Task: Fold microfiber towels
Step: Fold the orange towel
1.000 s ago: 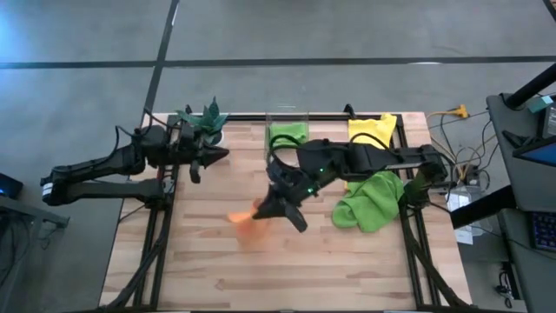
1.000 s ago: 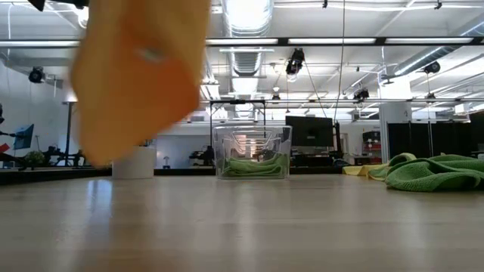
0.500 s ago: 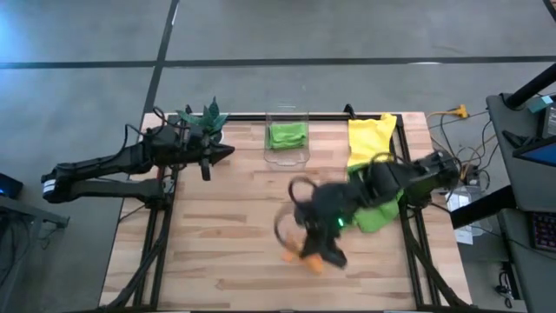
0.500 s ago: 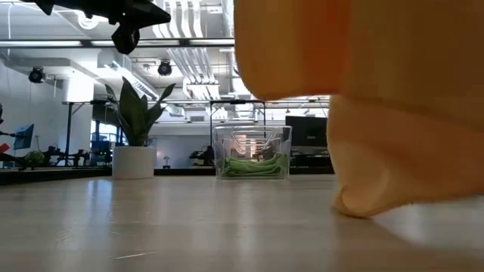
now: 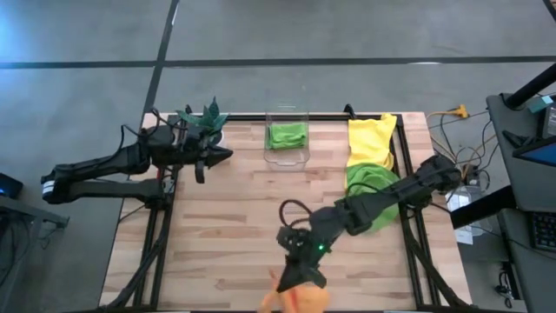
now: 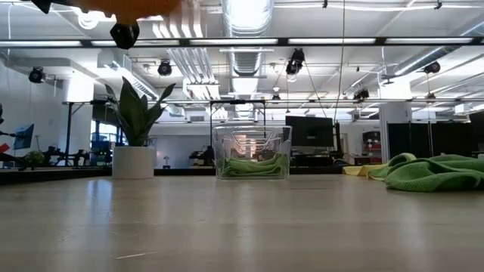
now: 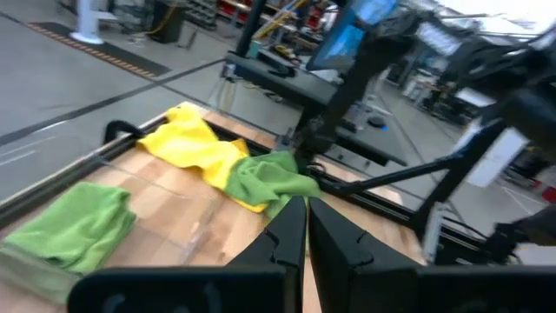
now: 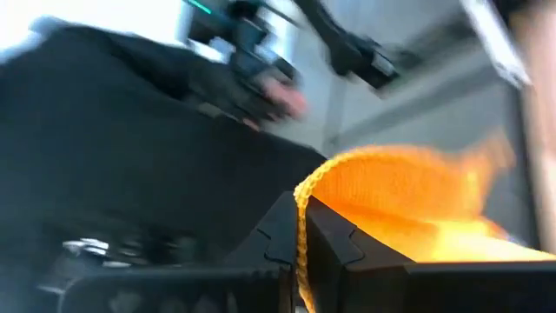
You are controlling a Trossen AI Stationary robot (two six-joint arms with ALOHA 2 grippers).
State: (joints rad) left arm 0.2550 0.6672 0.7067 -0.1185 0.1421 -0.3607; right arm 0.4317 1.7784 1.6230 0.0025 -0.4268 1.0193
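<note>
Dangling over the counter (image 5: 217,226) edge, your right fingers (image 5: 295,280) pinched the orange towel (image 5: 295,298); it could slip floorward. Left fingers (image 5: 208,158) sat together.

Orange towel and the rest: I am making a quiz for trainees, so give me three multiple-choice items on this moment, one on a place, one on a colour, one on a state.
1. Where is the orange towel?
A. at the table's near edge
B. in the clear bin
C. beside the potted plant

2. What colour is the towel in the bin?
A. yellow
B. orange
C. green

3. The right pincer is
A. open and empty
B. shut on the orange towel
C. out of view

Key: 1 A, it hangs at the near edge; 2 C, a green cloth lies inside; 3 B, the wrist view shows fingers pinching its hem.
</note>
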